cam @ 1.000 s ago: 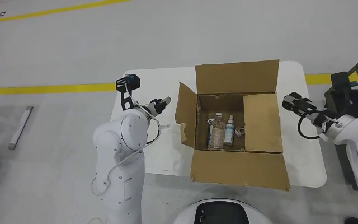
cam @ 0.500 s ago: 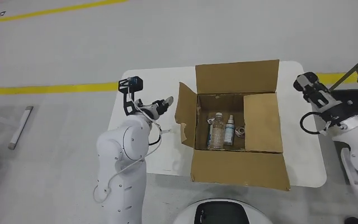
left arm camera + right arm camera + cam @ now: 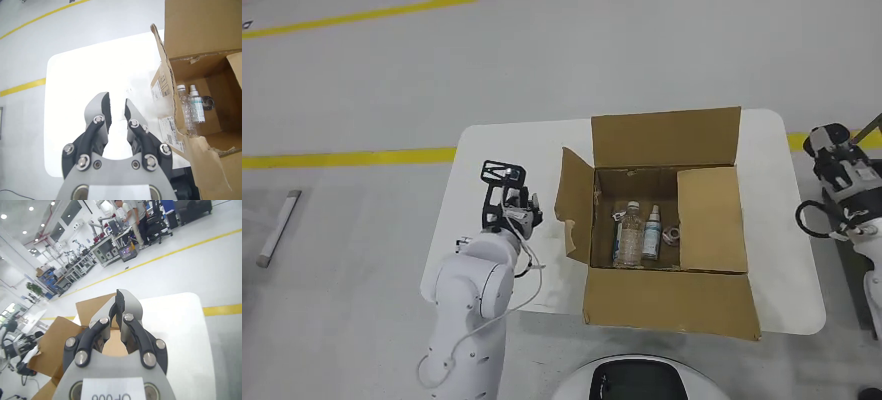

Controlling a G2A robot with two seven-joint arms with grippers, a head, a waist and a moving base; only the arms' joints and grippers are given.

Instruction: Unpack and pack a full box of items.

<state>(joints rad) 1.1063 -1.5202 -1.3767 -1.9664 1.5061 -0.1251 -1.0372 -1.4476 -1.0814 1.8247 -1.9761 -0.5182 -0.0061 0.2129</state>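
Note:
An open cardboard box (image 3: 712, 290) stands on the white table (image 3: 497, 150) with its flaps spread. Inside lie a clear plastic bottle (image 3: 629, 237), a white spray bottle (image 3: 653, 232) and a small dark ring (image 3: 672, 236). The left wrist view shows them again as the bottle (image 3: 187, 113), the spray bottle (image 3: 197, 106) and the ring (image 3: 208, 102). My left gripper (image 3: 526, 208) hangs above the table just left of the box's torn left flap (image 3: 168, 79); this gripper (image 3: 117, 100) is closing and holds nothing. My right gripper (image 3: 822, 138) is at the table's right edge, away from the box, and this gripper (image 3: 120, 296) is shut and holds nothing.
Bare tabletop (image 3: 85, 75) lies left of the box. The right flap (image 3: 710, 220) folds partly over the opening. Yellow floor lines (image 3: 342, 158) run beyond the table. A grey bar (image 3: 277, 228) lies on the floor at the far left.
My left gripper has turned away from the box's left flap. My right arm has pulled away from the box's right side toward the table's far right edge.

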